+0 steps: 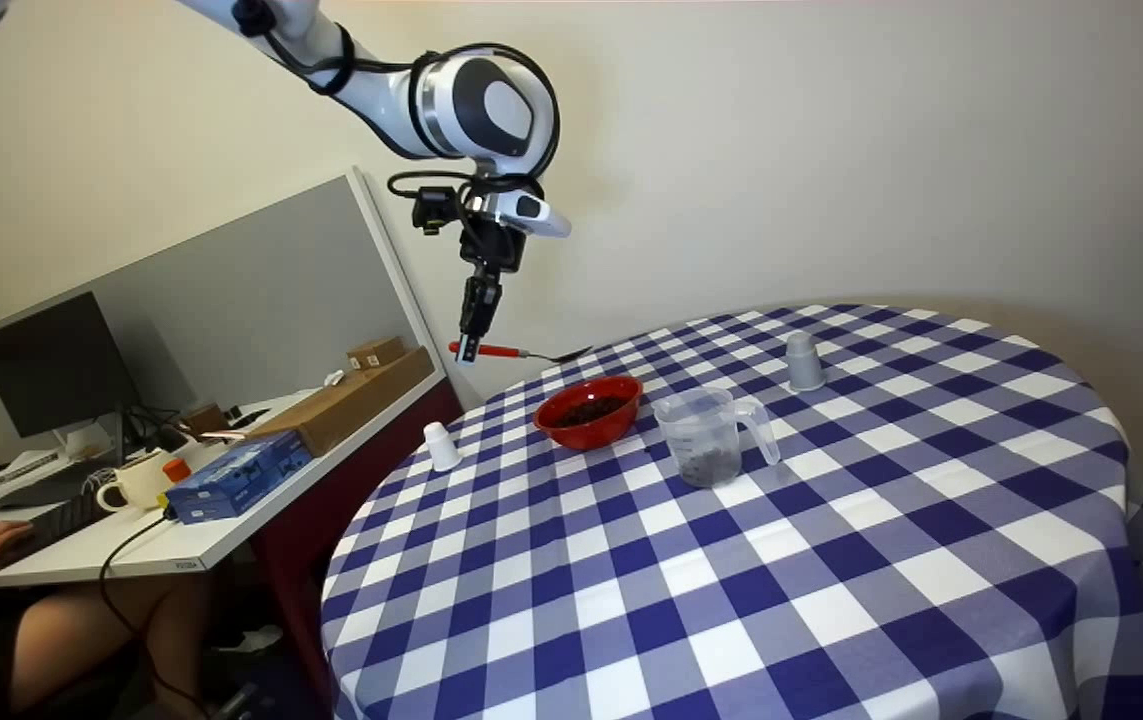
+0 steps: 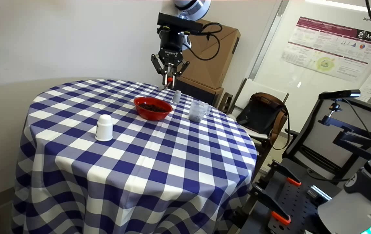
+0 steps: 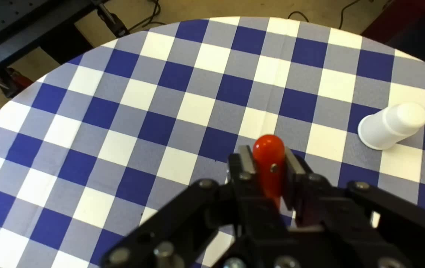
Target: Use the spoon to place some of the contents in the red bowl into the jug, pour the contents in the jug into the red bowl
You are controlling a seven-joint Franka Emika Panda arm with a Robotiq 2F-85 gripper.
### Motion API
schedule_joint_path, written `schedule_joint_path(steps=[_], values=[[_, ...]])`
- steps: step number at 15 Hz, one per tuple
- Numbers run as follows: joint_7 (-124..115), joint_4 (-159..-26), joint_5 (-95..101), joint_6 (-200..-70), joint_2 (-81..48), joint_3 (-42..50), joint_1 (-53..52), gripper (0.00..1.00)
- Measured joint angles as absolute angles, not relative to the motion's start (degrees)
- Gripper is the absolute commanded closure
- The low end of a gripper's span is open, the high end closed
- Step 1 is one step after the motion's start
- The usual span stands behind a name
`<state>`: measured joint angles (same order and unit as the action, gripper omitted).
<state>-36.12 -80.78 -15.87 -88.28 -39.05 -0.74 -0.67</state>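
While the gripper (image 1: 468,349) hangs left of centre in an exterior view, it grips the red handle of the spoon (image 1: 504,351), whose metal head points rightward. Near the middle of that frame sits the red bowl (image 1: 599,435) with dark contents (image 1: 591,410), and just to its lower right the clear jug (image 1: 693,430) stands upright, some dark matter (image 1: 713,466) at its bottom. In the wrist view the handle's red end shows below and right of centre, and a white tapering object (image 3: 392,125) stands on the checked cloth (image 3: 182,123) at the right.
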Motion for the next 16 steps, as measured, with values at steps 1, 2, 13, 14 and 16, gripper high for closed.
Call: schedule_joint_path(steps=[1, 2, 13, 14, 16], values=[[-35.56, -78.48, -16.22, -86.54, -40.90, -0.74, -0.43, 0.91], [-35.02, -76.18, -16.52, -84.94, -42.81, -0.74, -0.22, 0.91], [-34.40, -53.75, -17.85, -72.97, -61.21, -0.76, 0.12, 0.91], [-34.40, -52.10, -17.87, -72.25, -62.41, -0.76, 0.25, 0.91], [-34.40, -49.28, -17.89, -70.91, -64.47, -0.76, 0.65, 0.91]])
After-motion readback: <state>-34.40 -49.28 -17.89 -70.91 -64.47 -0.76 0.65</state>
